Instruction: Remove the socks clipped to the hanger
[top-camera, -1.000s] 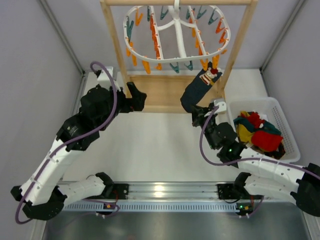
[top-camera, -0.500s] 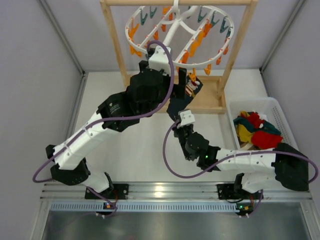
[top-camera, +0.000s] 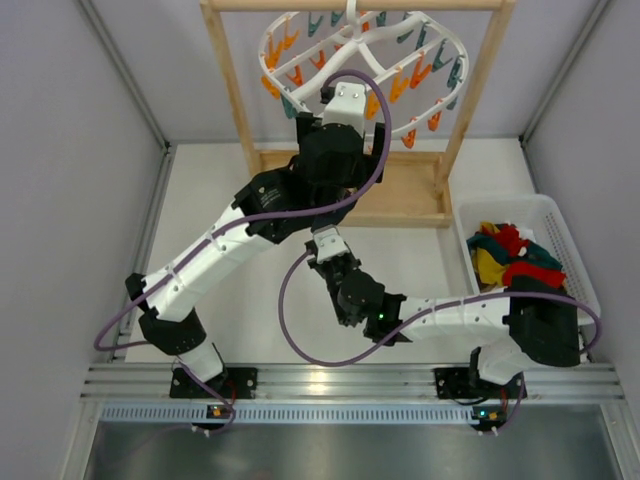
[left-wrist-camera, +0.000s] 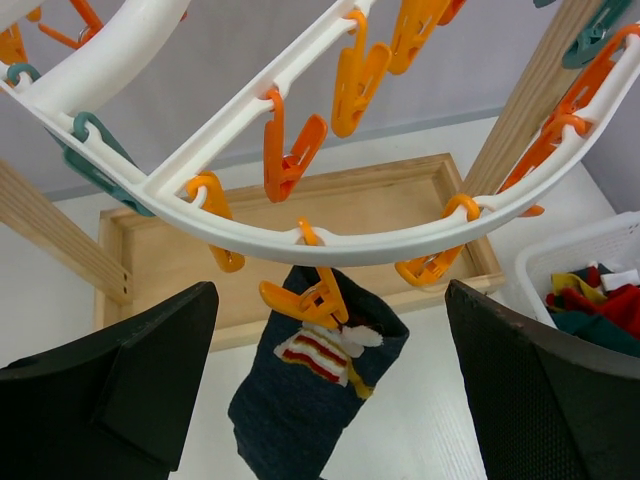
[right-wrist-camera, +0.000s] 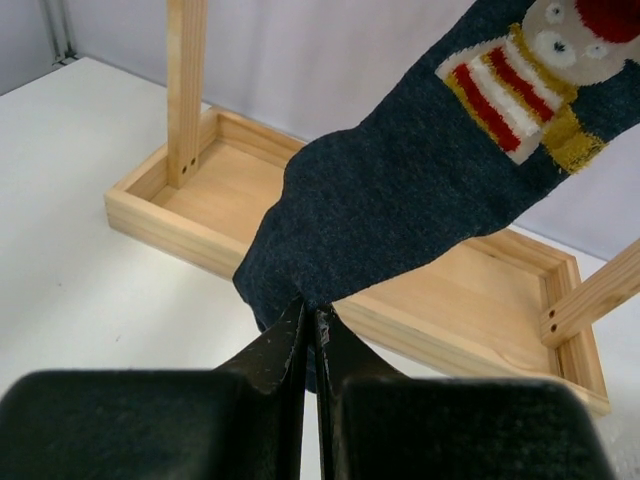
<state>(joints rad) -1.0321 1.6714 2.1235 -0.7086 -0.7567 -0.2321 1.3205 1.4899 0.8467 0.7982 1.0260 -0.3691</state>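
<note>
One dark navy sock (left-wrist-camera: 300, 410) with a red, white and yellow striped figure hangs from an orange clip (left-wrist-camera: 312, 300) on the white ring hanger (left-wrist-camera: 250, 225). My left gripper (left-wrist-camera: 328, 330) is open wide just below the ring, one finger on each side of the sock and clip, touching neither. My right gripper (right-wrist-camera: 312, 318) is shut on the sock's lower end (right-wrist-camera: 400, 210) and holds it stretched out from the clip. In the top view the hanger (top-camera: 440, 35) hangs in the wooden stand; the left arm (top-camera: 335, 150) hides the sock, and the right gripper (top-camera: 325, 245) sits under that arm.
The wooden stand has upright posts (top-camera: 480, 90) and a shallow tray base (top-camera: 415, 195), also seen below the sock (right-wrist-camera: 500, 300). A white basket (top-camera: 565, 225) at the right holds several loose socks (top-camera: 515, 265). Many empty orange and teal clips fringe the ring.
My left arm swung from the left side up under the hanger's middle. My right gripper moved left with the sock's end. The hanger turned, carrying the clipped sock leftward.
</note>
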